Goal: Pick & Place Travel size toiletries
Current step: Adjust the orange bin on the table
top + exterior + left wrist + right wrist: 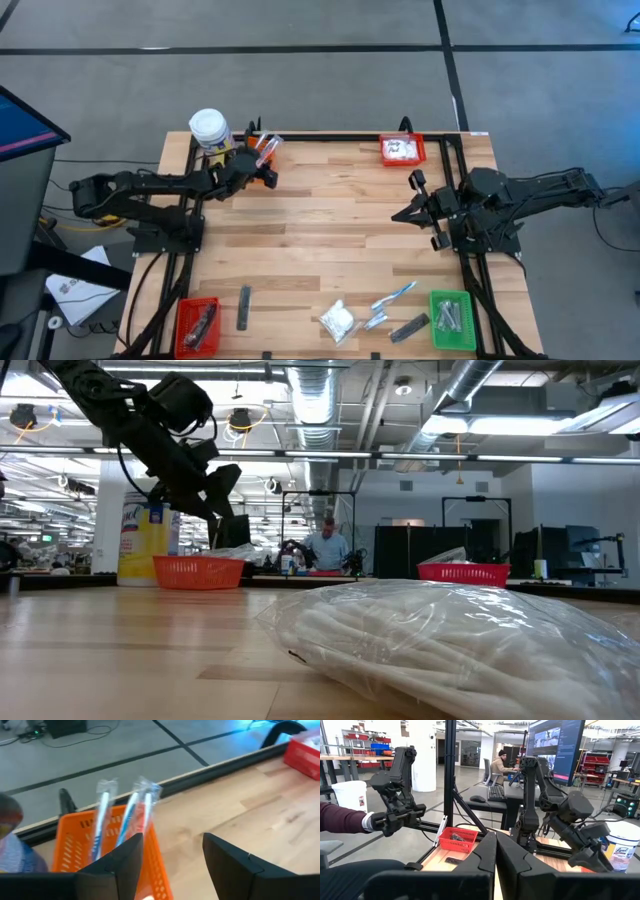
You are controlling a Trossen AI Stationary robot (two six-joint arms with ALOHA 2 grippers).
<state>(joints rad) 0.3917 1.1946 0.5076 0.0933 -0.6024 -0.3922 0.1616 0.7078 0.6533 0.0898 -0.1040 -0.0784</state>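
We see a pale wood-plank tabletop (330, 230) with grey floor around it and an open workshop beyond. In the orange bin (82, 842) beside the yellow jar (210, 133), wrapped toothbrushes (127, 815) stand nearly upright, tips above the rim. The left gripper (170, 865) hovers beside that bin, jaws apart and empty. The right gripper (412, 198), jaws closed and empty, sits well apart from the bin, bare planks between.

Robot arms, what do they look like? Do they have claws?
Both arms are black and chunky, built from jointed segments on dark frames. The left claw has two flat, wide black fingers with angled tips. The right claw has the same kind of dark, slab-shaped fingers. No coloured markings show on them.
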